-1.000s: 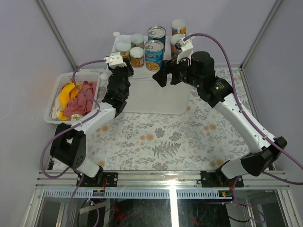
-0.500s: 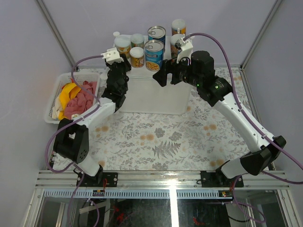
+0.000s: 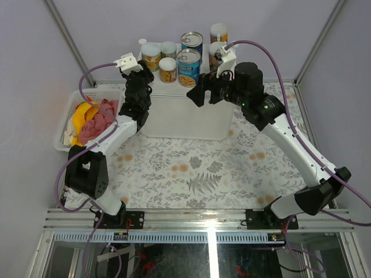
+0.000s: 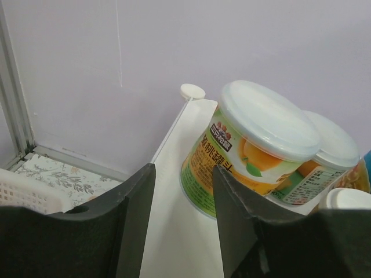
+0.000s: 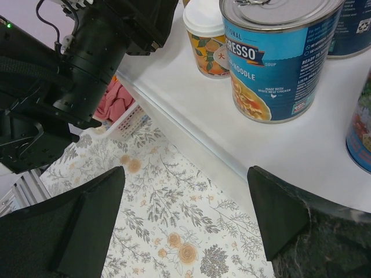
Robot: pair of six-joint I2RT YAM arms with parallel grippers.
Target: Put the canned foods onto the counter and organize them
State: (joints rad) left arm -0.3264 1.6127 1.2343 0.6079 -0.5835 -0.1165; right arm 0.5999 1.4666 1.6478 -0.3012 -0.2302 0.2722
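The counter (image 3: pixel 185 113) is a white box at the back of the table. On its far part stand three small yellow-labelled jars (image 3: pixel 151 57), two blue cans (image 3: pixel 189 67) and two tall slim canisters (image 3: pixel 218 33). My left gripper (image 3: pixel 141 72) is open and empty, low over the counter's left edge (image 4: pixel 174 231), with the nearest jar (image 4: pixel 255 145) just beyond its right finger. My right gripper (image 3: pixel 204 92) is open wide and empty, hovering over the counter's front edge (image 5: pixel 324 156), short of the near blue can (image 5: pixel 278 58) and a small jar (image 5: pixel 208 40).
A white mesh basket (image 3: pixel 72 116) with a yellow cloth (image 3: pixel 81 113) and pink cloth (image 3: pixel 98 119) stands left of the counter. A round knob (image 4: pixel 192 91) marks the counter's far left corner. Purple walls close in behind. Floral cloth (image 3: pixel 191 174) covers the table.
My left gripper has moved back and to the left, up along the counter's left edge toward the leftmost jar. The right arm has barely moved.
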